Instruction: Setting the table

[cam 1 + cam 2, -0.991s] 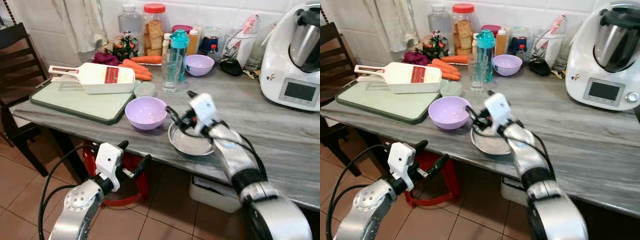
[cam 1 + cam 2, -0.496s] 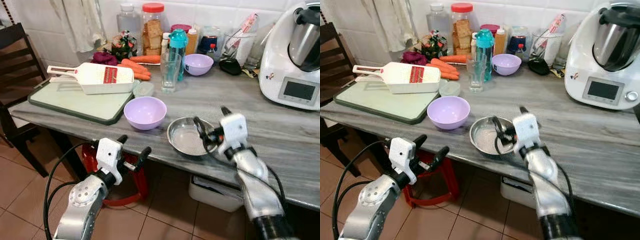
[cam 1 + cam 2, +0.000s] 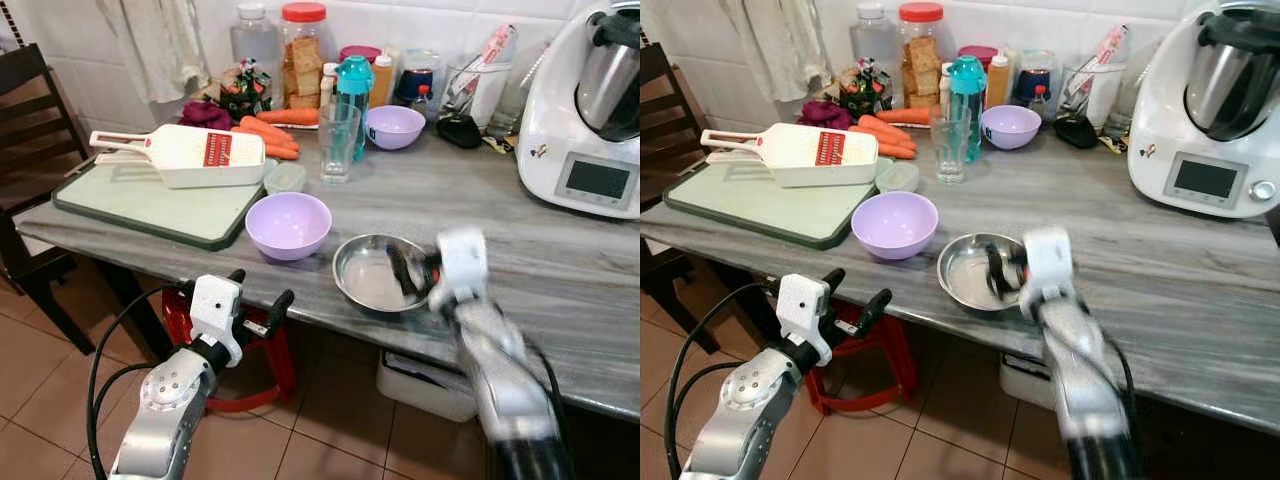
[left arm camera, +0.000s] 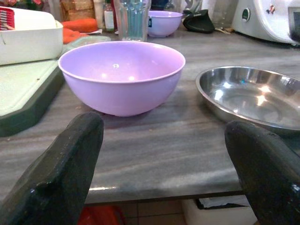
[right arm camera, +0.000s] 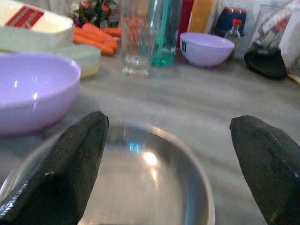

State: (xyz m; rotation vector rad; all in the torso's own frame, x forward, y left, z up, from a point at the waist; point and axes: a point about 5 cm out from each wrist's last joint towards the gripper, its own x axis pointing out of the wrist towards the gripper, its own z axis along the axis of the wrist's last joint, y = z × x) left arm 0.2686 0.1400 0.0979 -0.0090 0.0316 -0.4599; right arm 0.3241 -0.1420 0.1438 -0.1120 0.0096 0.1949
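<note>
The steel bowl (image 3: 378,272) sits on the grey desk (image 3: 560,270) near its front edge, just beside the lilac bowl (image 3: 288,224) and apart from it. A second ago the right claw (image 3: 415,270) was held above the steel bowl's far rim. Half a second ago it had swung out to the bowl's right rim, and now it hangs at that same rim, pulled a little nearer the desk edge and blurred. Its black fingers (image 5: 70,164) stand wide apart with the bowl between them in the right wrist view, gripping nothing. The bowl lies where it lay half a second ago.

The left claw (image 3: 255,305) hovers just off the desk edge in front of the lilac bowl, much as before, fingers (image 4: 61,173) spread wide and empty. To the left of the lilac bowl, the green cutting board (image 3: 150,200) carries the white mandoline slicer (image 3: 185,155).
</note>
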